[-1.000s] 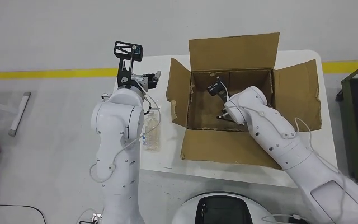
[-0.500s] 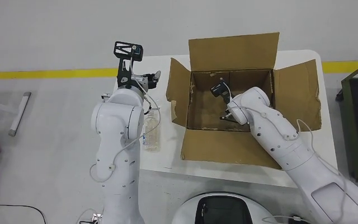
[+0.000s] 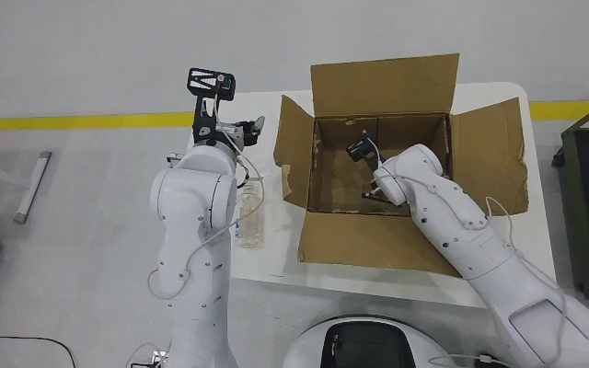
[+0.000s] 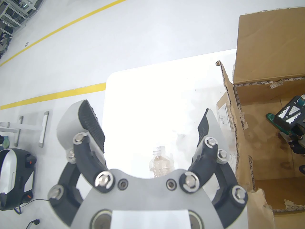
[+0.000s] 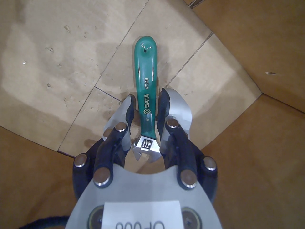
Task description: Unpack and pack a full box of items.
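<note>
Right claw (image 5: 147, 100) sits inside the open cardboard box (image 3: 479, 147), closing around the green handle of an adjustable wrench (image 5: 144, 72). The wrench's metal head points toward the palm and its handle end toward the box floor. Left claw (image 4: 145, 111) is spread wide, grasping nothing, above the white counter (image 4: 147, 84) beside the box. We note a clear plastic bottle (image 4: 160, 160) lying on the counter beneath it.

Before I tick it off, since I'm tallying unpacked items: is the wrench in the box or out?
In. The wrench is between the right gripper's closing fingers, not yet held, with the box floor and walls around it.
</note>
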You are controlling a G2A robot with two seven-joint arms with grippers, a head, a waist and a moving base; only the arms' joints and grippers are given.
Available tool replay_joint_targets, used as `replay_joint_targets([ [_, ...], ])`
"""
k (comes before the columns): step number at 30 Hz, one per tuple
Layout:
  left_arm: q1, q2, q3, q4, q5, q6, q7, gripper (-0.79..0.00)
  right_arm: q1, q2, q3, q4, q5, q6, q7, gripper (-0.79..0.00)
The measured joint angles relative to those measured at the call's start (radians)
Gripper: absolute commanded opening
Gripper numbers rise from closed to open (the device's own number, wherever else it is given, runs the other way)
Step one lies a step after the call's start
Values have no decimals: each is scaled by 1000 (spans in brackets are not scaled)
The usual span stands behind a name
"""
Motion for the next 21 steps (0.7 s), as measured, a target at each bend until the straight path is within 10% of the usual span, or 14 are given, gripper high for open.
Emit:
replay_joint_targets([
  [4, 0, 0, 0, 0, 0, 0, 0, 0, 0, -4, -1, 9, -1, -2, -2, -782],
  [21, 0, 0, 0, 0, 0, 0, 0, 0, -14, -10, 28, -48, -13, 18, -17, -785],
])
